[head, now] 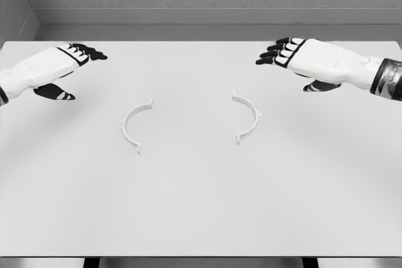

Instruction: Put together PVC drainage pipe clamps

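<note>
Two white half-ring clamp pieces lie flat on the white table (pixel 201 205), facing each other with their open sides inward. The left clamp half (pixel 133 123) sits left of centre, the right clamp half (pixel 248 116) right of centre, a wide gap between them. My left hand (pixel 70 67) hovers at the far left, up and left of the left half, fingers spread and holding nothing. My right hand (pixel 295 61) hovers at the upper right, above and right of the right half, also open and empty.
The table's far edge meets a grey wall at the top. Its front edge runs along the bottom of the view.
</note>
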